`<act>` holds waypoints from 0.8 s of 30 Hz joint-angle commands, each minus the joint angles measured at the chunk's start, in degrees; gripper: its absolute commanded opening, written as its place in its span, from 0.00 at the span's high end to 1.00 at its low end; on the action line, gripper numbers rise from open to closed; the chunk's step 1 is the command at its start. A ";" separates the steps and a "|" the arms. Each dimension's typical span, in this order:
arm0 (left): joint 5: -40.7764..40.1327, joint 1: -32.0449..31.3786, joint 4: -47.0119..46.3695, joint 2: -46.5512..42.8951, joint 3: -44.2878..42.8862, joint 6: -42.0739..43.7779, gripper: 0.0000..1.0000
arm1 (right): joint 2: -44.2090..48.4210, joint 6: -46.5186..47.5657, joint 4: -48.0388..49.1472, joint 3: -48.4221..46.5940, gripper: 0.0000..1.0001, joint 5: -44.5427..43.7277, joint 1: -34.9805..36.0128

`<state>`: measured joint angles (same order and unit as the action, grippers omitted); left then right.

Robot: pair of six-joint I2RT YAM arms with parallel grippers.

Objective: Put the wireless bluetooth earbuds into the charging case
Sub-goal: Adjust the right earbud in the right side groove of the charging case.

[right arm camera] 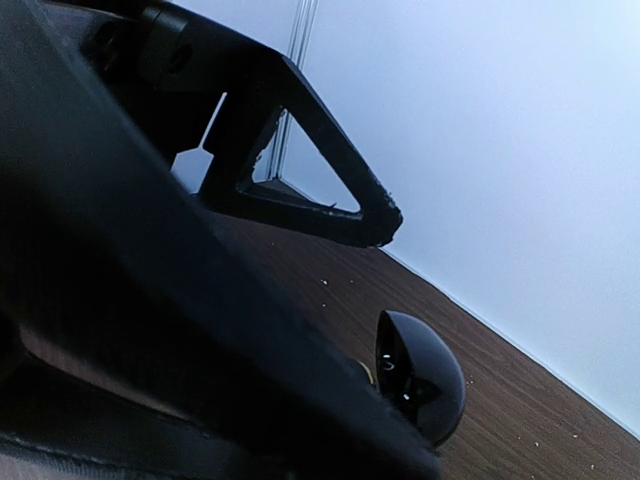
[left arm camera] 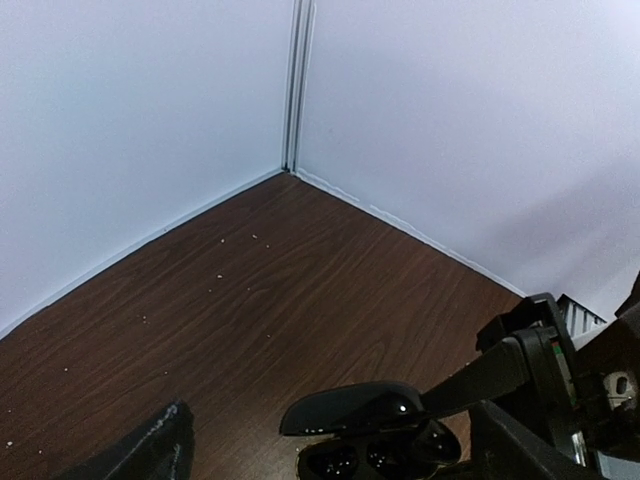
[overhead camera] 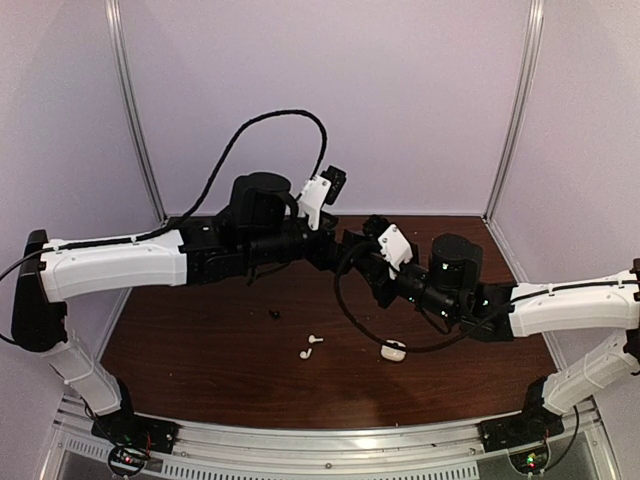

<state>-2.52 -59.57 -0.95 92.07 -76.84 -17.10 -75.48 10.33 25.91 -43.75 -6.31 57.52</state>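
Note:
A black charging case (left arm camera: 372,458) is held open above the table by my right gripper, its lid (left arm camera: 365,408) raised; its glossy wells look dark and I cannot tell what is in them. My left gripper (left arm camera: 340,440) is open with the case between its fingers, apart from the left finger (left arm camera: 155,450). My right gripper (right arm camera: 400,340) is nearly shut; one of its fingers (left arm camera: 500,372) touches the lid (right arm camera: 420,378). In the top view both grippers (overhead camera: 335,243) (overhead camera: 362,238) meet tip to tip. A black earbud (overhead camera: 275,314) and two white earbuds (overhead camera: 310,347) lie on the table in front.
A small white rounded case (overhead camera: 393,350) lies right of the white earbuds, under the right arm's looping black cable (overhead camera: 345,305). White walls close the back and sides, with a corner post (left arm camera: 297,85) beyond the case. The wooden table (overhead camera: 200,350) runs to the front rail.

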 commanded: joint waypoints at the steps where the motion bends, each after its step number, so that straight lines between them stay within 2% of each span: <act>1: -0.55 -0.43 -0.11 0.50 -1.27 -0.49 0.02 | -0.08 0.30 0.59 -1.18 1.00 -1.10 0.30; 24: -4.61 -0.24 0.69 -2.47 2.47 -1.09 0.02 | 3.22 0.88 3.33 1.28 1.00 -1.54 0.33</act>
<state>-4.86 -60.03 0.45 91.46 -75.75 -17.80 -74.59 10.74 25.96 -43.38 -7.53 57.52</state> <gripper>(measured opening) 0.976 0.235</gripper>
